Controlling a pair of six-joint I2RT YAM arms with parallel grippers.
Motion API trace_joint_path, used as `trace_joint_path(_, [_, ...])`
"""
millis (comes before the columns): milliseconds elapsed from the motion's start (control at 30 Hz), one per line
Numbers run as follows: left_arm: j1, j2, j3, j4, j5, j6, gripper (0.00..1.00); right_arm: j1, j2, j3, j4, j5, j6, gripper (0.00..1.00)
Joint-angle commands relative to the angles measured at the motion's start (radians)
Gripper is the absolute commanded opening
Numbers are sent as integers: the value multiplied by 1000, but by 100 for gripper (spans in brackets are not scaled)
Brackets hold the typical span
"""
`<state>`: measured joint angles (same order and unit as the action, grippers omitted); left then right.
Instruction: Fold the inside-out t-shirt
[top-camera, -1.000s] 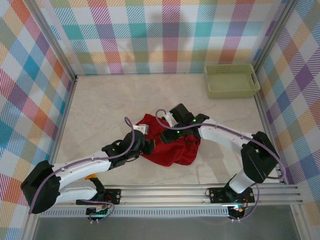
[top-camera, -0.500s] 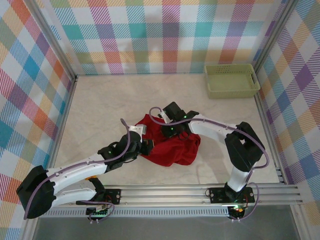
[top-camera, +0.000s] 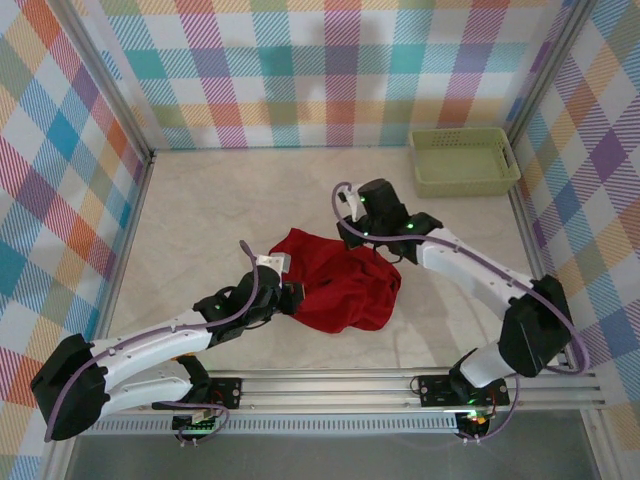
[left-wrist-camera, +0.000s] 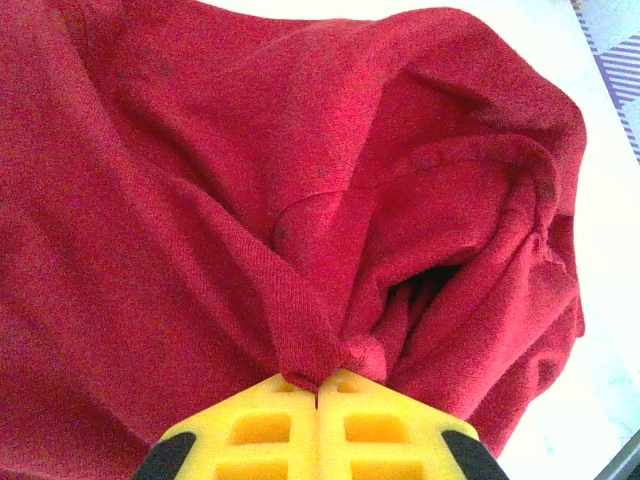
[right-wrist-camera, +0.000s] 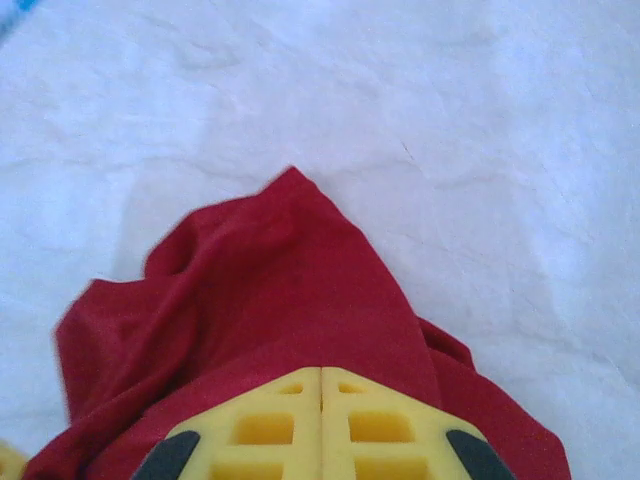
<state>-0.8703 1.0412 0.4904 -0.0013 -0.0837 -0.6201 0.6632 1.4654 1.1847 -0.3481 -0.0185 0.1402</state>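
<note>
Crumpled deep-red cloth t-shirt (top-camera: 340, 290) mid-frame on pale worktop (top-camera: 200, 200); left claw (left-wrist-camera: 316, 380) clamps its fabric, right claw (right-wrist-camera: 321, 372) is shut and empty above it; likely the spreading step, next pulling the edges apart

Pale table (top-camera: 200, 220) — red t-shirt (top-camera: 340, 290), green basket (top-camera: 465, 160).

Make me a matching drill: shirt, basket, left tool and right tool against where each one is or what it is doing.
1 shirt
2 basket
3 left tool
4 right tool

A in the far right corner
B shut on the shirt's left edge
C crumpled in the middle
D shut and empty above the shirt's far edge

Pairs: 1-C, 2-A, 3-B, 4-D
</note>
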Motion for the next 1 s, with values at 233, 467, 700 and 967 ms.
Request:
trace_joint_path(233, [-16, -34, -29, -3, -14, 1, 4, 82, 137, -41, -43, -179, -133, 61])
trace_joint_path(467, [-15, -32, -29, -5, -15, 3, 5, 120, 173, -52, -91, -164, -184, 67])
trace_joint_path(700, [-15, -34, -17, -23, -30, 15, 5, 142, 167, -102, -107, -166, -193, 70])
trace_joint_path(967, [-15, -32, -10, -19, -22, 19, 5, 157, 190, -119, -81, -6, -141, 36])
